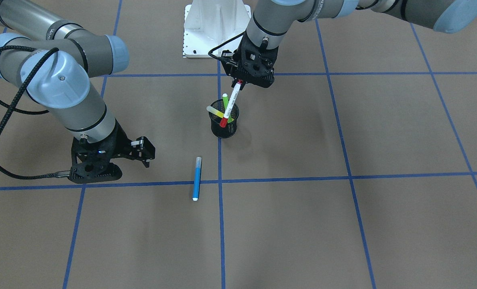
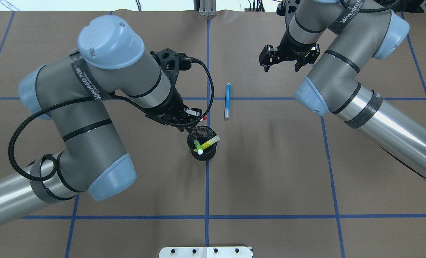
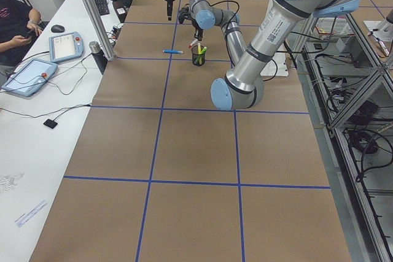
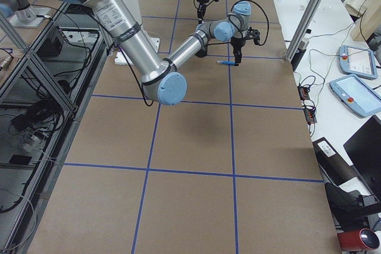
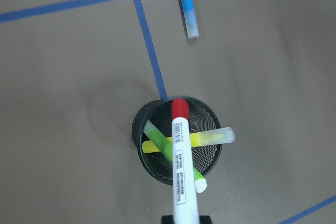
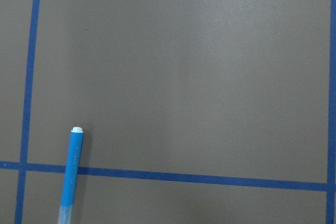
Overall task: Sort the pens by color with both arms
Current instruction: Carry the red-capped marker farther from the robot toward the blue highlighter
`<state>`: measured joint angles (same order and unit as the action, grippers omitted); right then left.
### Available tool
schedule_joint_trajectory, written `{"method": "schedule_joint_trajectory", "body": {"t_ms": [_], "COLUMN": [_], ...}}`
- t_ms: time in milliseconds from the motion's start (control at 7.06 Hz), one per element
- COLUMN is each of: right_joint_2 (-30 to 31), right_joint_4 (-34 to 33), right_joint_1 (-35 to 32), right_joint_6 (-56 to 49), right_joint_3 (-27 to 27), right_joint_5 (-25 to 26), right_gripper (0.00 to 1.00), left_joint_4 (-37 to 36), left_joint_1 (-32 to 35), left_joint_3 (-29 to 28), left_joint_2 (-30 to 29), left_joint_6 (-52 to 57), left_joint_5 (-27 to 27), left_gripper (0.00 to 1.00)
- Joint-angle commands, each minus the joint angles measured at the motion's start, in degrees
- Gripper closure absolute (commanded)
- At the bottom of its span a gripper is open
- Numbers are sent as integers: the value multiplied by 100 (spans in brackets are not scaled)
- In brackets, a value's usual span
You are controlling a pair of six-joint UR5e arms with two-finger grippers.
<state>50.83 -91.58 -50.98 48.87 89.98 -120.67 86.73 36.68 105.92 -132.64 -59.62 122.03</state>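
Left gripper [image 1: 239, 81] pinches the top end of the red-and-white pen [image 1: 231, 101], fingers pressed onto the barrel. The pen hangs tilted with its red cap low at the mouth of the black mesh cup [image 1: 225, 129]; can't tell if the cap is inside the rim or just above it. The green highlighter [image 2: 198, 146] and yellow highlighter [image 2: 211, 142] both stand in the cup, leaning and crossing each other, with the yellow tip poking over the rim. The blue pen [image 2: 227, 100] lies flat on the brown table [image 2: 270, 172] across a blue tape line, near the cup but not touching it. Right gripper [image 2: 283, 68] has its fingers spread, holds nothing, and hovers off to the side of the blue pen, apart from it. The right wrist view shows only the blue pen at its lower left.
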Motion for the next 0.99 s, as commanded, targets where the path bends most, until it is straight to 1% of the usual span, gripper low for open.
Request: {"method": "schedule_joint_trajectory", "body": {"t_ms": [0, 142, 283, 425, 566, 849], "right_joint_2": [5, -3, 5, 5, 5, 5], "right_joint_4": [0, 0, 0, 0, 0, 0], "right_joint_1": [9, 9, 9, 9, 9, 9], "right_joint_6": [0, 0, 0, 0, 0, 0], "right_joint_3": [2, 2, 2, 2, 2, 2], "right_joint_5": [0, 0, 0, 0, -9, -9], "right_gripper": [0, 0, 0, 0, 0, 0], "left_joint_4": [37, 255, 857, 1464, 1896, 2250], "left_joint_1": [242, 243, 243, 269, 322, 506], "left_joint_3": [-342, -622, -1278, -2050, -2632, -3381], "left_joint_2": [-226, -358, -594, -840, -1077, -1456], "left_joint_6": [-261, -731, -1179, -1262, -1272, -1263], "left_joint_5": [-4, -213, -406, -504, -557, -566], "left_gripper": [89, 89, 89, 89, 89, 89]}}
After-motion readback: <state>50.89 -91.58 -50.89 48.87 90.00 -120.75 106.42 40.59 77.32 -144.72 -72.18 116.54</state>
